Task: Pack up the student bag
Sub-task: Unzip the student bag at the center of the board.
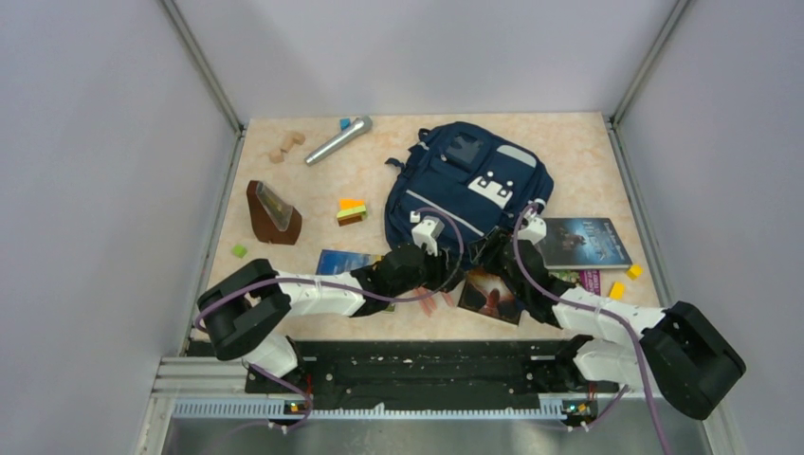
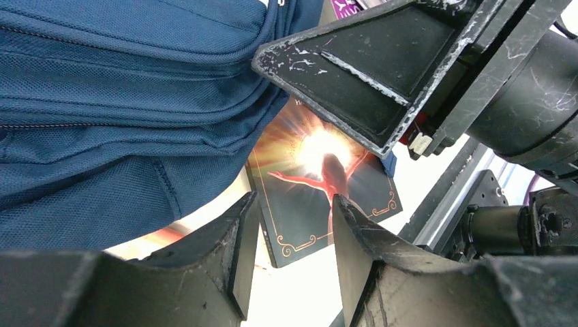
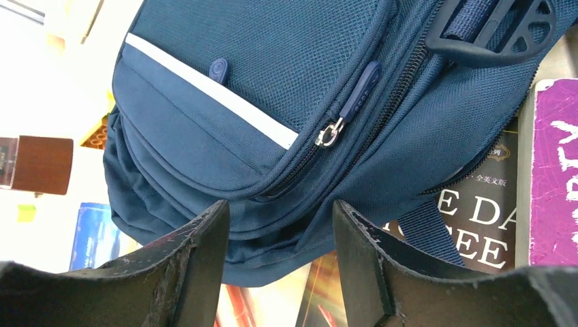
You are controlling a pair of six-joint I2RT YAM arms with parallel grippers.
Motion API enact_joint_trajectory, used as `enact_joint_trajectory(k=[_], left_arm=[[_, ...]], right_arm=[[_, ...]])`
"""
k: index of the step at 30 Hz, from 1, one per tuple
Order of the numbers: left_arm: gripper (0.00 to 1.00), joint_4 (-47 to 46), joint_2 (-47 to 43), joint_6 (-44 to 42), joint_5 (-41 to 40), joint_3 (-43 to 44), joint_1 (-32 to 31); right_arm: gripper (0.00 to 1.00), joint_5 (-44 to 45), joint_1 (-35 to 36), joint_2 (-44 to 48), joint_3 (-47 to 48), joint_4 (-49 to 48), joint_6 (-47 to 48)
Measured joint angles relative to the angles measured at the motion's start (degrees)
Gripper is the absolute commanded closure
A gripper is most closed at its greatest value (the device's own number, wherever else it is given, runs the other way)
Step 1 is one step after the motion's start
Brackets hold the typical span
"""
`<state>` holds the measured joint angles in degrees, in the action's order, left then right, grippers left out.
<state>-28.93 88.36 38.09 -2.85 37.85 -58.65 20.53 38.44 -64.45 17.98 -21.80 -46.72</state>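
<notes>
A: Item one, student bag (image 1: 469, 190): lying front-up on the worktop (image 1: 569, 152), middle to far side, with its near end right at your two grippers. Things packed inside: none that you can confirm.

B: Agreed. The front-pocket zip pull (image 3: 329, 133) sits on a line of teeth that looks shut, and no opening gapes in either wrist view. In my judgement, enter "open the bag" as not yet done.

A: Item two, your left gripper (image 2: 293, 204): jaws apart with nothing between them. It is low beside the bag's near edge and pointed at the book with the glowing figure (image 2: 320, 197).

B: Item three, your right gripper (image 3: 279, 208): jaws likewise apart and empty, facing the front pocket.

A: Loose stock outside the bag:
- the book with the glowing figure, at the bag's near edge
- a dark book (image 1: 583, 242), just right of the bag
- a purple book (image 3: 555, 184), beside the dark book
- a blue book (image 1: 343, 263), near your left arm

B: Also outside, further left:
- microphone (image 1: 338, 139)
- wooden blocks (image 1: 286, 147)
- brown stand (image 1: 273, 213)
- small coloured blocks (image 1: 352, 210)

You cannot tell from here whether all of these belong in the bag.

A: Balance: the task looks to be at its start. Left for you are three steps: open a compartment, load the items, zip up.
</notes>
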Motion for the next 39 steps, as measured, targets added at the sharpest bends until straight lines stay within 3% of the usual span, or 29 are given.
enact_joint_trajectory(k=[12, 26, 29, 35, 37, 39], left_arm=[[0.51, 0.68, -2.23, -0.28, -3.48, -0.04, 0.0], [0.51, 2.89, -3.61, -0.5, -5.81, -0.85, 0.0], [0.51, 3.28, -3.61, -0.48, -5.86, -0.9, 0.0], [0.51, 3.61, -3.63, -0.57, -6.23, -0.9, 0.0], [0.51, 3.74, -3.67, -0.66, -6.4, -0.9, 0.0], [0.51, 3.74, -3.89, -0.79, -6.67, -0.92, 0.0]], right_arm=[[0.43, 1.79, 0.0, 6.01, -2.51, 1.49, -3.93], [0.5, 0.81, 0.02, 0.92, -3.72, -0.17, -5.42], [0.59, 0.5, 0.02, -0.15, -3.72, -1.42, -5.57], [0.93, 0.28, 0.0, -0.92, -3.61, -3.39, -5.44], [1.0, 0.24, 0.0, -0.92, -3.32, -3.39, -5.29], [1.0, 0.2, 0.0, -0.92, -2.67, -3.23, -5.2]])
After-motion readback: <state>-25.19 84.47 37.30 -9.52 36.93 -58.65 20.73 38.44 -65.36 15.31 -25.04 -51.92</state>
